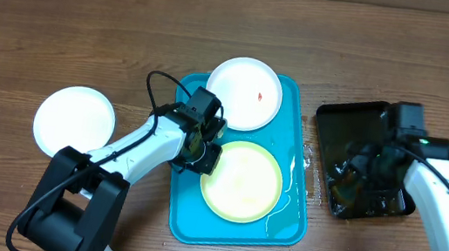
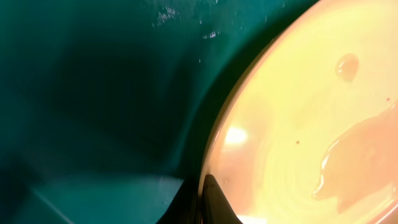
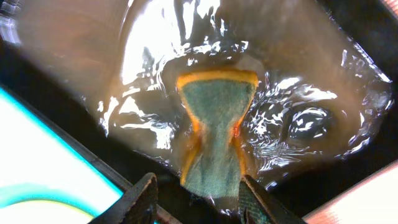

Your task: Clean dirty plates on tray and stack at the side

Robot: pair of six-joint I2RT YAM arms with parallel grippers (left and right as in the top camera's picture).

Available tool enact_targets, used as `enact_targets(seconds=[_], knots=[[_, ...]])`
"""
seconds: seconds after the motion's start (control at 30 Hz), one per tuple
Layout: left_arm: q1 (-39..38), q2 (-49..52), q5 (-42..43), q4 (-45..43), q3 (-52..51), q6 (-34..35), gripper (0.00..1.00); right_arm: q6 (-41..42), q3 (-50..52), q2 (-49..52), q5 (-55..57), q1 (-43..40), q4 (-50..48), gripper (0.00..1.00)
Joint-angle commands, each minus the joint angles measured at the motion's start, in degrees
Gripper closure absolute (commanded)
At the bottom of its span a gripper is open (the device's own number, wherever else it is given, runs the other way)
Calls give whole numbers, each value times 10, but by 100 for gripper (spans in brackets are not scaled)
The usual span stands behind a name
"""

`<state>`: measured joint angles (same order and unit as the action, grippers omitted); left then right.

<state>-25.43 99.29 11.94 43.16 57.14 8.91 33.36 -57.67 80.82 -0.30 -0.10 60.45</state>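
The left gripper (image 2: pixel 200 202) is nearly closed, its two dark fingertips pinching the thin rim of the yellow-green plate (image 2: pixel 311 112) at that plate's 9 o'clock edge. The plate is round, smooth and glossy, with shallow pools of water (image 2: pixel 354 149) on its face. It lies flat in the near half of the turquoise tray (image 2: pixel 93 93), a slick plastic rectangle with rounded corners and a raised rim.

At the tray's 12 o'clock end sits the speckled white plate (image 1: pixel 237 101), marked with a small red speck (image 1: pixel 260 96) and riding over the far rim. A plain white plate (image 1: pixel 74 119) rests on the wooden table (image 1: pixel 63 24) at 9 o'clock from the tray, apart from it.

At 3 o'clock, just beside the tray, a black tray (image 1: pixel 339 124) holds rippled water. The right gripper (image 3: pixel 200 199) is above it, jaws part-open over a green-faced, orange-edged sponge (image 3: pixel 214 118) with an hourglass waist. They do not squeeze it.
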Motion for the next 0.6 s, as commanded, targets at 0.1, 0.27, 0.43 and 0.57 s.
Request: enact_targets(seconds=[0.1, 0.27, 0.43, 0.57], knots=[[-19, 7, -4, 111, 183, -28, 96, -39, -68, -90, -54, -62, 43, 52], [-70, 7, -59, 120, 319, -18, 96, -39, -69, -121, -78, -129, 62, 52], [-147, 7, -205, -4, 359, 30, 96, -67, -68, -122, -103, -165, 81, 52], [-211, 23, -341, -120, 359, 28, 96, -67, -68, -122, -103, -169, 94, 53]])
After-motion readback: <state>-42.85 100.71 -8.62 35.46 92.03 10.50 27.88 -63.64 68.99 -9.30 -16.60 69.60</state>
